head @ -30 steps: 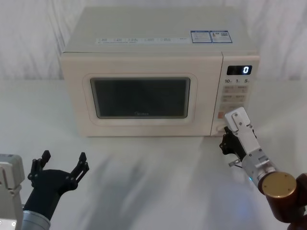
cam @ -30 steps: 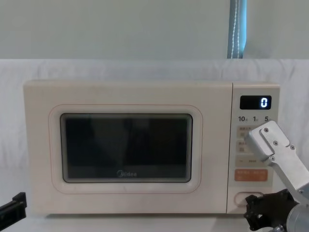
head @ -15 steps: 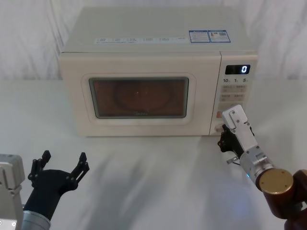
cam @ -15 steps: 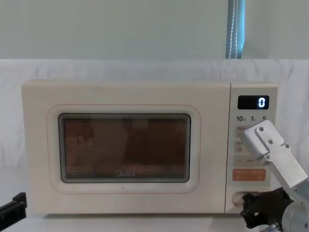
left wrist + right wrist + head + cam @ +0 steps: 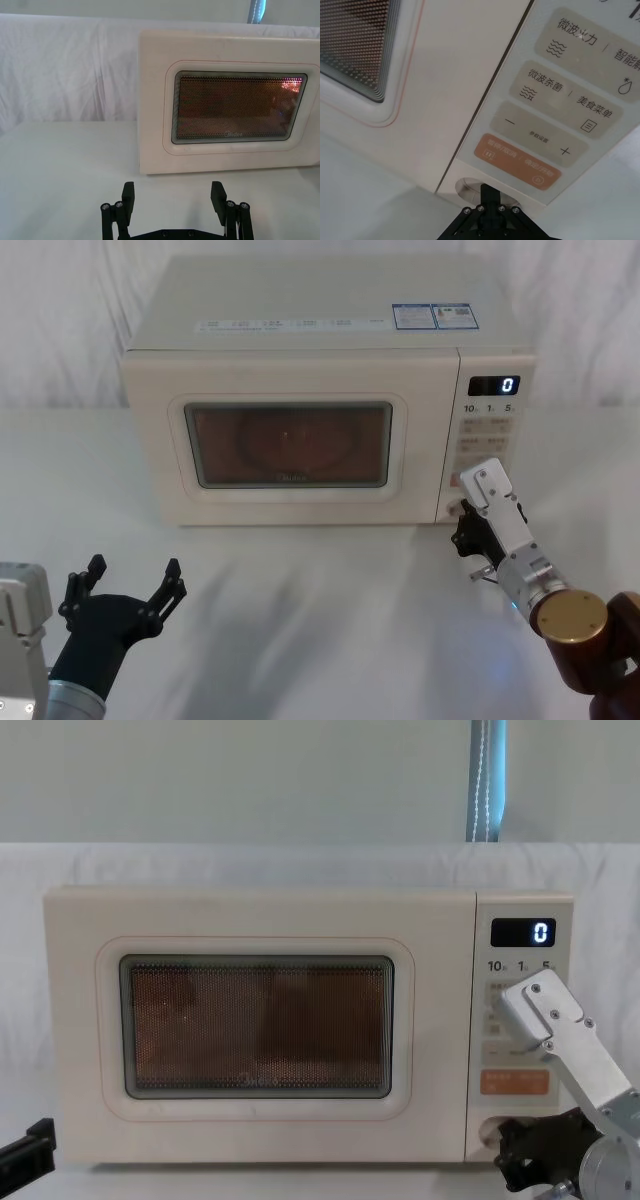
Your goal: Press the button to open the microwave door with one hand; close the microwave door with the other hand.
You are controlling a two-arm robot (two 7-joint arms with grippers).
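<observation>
Looking down, head view: the large cream microwave door (image 5: pixel 290 455) with its dark rounded glass window filled the upper centre of the frame, its window glowing reddish.
Right gripper, head view: the black boxy right gripper (image 5: pixel 463 532) on its silver-grey arm sat at the lower right corner of the microwave front, against the bottom of the control panel; how its jaws stood could not be told.
Left gripper, head view: the black left gripper (image 5: pixel 130 590) waited at lower left on the white table (image 5: pixel 320 620), jaws spread wide, holding nothing.
Left wrist view: the spread fingers (image 5: pixel 128 196) stood at bottom centre, well apart from the door at upper right.
Right wrist view: the wide cream pill-shaped button (image 5: pixel 470 187) lay at bottom centre under the orange rectangular key (image 5: pixel 517 162), the gripper tip covering its middle.
Chest view: the button sat at lower right beside the door's bottom corner, partly hidden by the gripper.
</observation>
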